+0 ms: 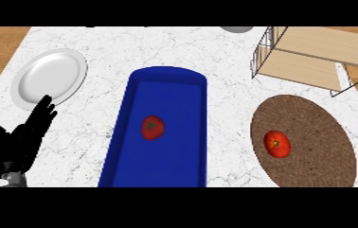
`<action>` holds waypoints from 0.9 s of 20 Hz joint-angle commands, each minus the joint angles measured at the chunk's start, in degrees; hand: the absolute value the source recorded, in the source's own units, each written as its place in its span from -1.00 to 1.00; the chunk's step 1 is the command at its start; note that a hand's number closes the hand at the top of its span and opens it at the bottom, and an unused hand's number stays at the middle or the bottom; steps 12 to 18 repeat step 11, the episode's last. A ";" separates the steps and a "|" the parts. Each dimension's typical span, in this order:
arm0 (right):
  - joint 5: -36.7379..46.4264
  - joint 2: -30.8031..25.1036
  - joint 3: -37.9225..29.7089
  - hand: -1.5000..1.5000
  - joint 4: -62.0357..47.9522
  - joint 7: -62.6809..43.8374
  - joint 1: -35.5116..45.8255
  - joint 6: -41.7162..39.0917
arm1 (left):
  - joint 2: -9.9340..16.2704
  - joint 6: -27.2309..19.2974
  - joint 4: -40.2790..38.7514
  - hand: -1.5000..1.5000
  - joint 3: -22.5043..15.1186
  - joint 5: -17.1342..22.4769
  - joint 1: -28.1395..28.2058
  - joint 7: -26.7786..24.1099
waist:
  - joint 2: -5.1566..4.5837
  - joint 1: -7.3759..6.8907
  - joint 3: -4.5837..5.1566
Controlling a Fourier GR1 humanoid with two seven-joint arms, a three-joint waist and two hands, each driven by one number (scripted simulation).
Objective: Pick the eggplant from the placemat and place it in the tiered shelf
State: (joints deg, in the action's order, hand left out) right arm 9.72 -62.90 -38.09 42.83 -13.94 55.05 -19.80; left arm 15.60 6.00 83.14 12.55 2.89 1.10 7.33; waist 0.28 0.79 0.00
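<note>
Blue tray (126,142) — tomato (153,127) inside, white plate (49,76) beside

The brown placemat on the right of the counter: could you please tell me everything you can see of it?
The placemat is a round, dark brown mat with a woven-looking texture, lying flat on the marble counter near its right edge, below the wooden tiered shelf. One red, tomato-like item with a green stem spot sits on its left part. That item is the eggplant, and no robot hand touches the mat.

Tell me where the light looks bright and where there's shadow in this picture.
Head view: the white plate shines brightest at its centre; the blue tray has a darker inner wall on its left side; the left hand is plain black, no detail; no cast shadows visible on the marble counter.
</note>
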 commanded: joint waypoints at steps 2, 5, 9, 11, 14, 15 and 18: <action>-3.81 -12.11 -7.29 -1.00 -3.14 -2.62 -5.70 -7.16 | 0.88 0.08 -0.83 0.00 1.55 0.20 0.53 -1.00 | 0.08 0.80 -0.03; -4.77 -19.44 -10.57 -1.00 -8.91 0.37 -11.39 -15.61 | 0.08 -0.34 1.04 0.00 0.72 -0.42 1.90 -0.93 | 0.11 1.09 -0.15; -6.21 -25.97 -17.21 -1.00 -15.83 6.81 -19.01 -22.51 | -0.32 -0.06 -2.60 0.00 1.68 0.16 1.35 -2.62 | 0.16 2.46 -0.19; -4.90 -28.31 -19.03 -1.00 -19.26 11.87 -23.20 -23.08 | -1.53 -1.26 -2.30 0.00 0.72 -0.91 0.70 -3.09 | 0.03 1.99 -0.23; -4.90 -28.31 -19.03 -1.00 -19.26 11.87 -23.20 -23.08 | -1.53 -1.26 -2.30 0.00 0.72 -0.91 0.70 -3.09 | 0.03 1.99 -0.23; -4.90 -28.31 -19.03 -1.00 -19.26 11.87 -23.20 -23.08 | -1.53 -1.26 -2.30 0.00 0.72 -0.91 0.70 -3.09 | 0.03 1.99 -0.23; -4.90 -28.31 -19.03 -1.00 -19.26 11.87 -23.20 -23.08 | -1.53 -1.26 -2.30 0.00 0.72 -0.91 0.70 -3.09 | 0.03 1.99 -0.23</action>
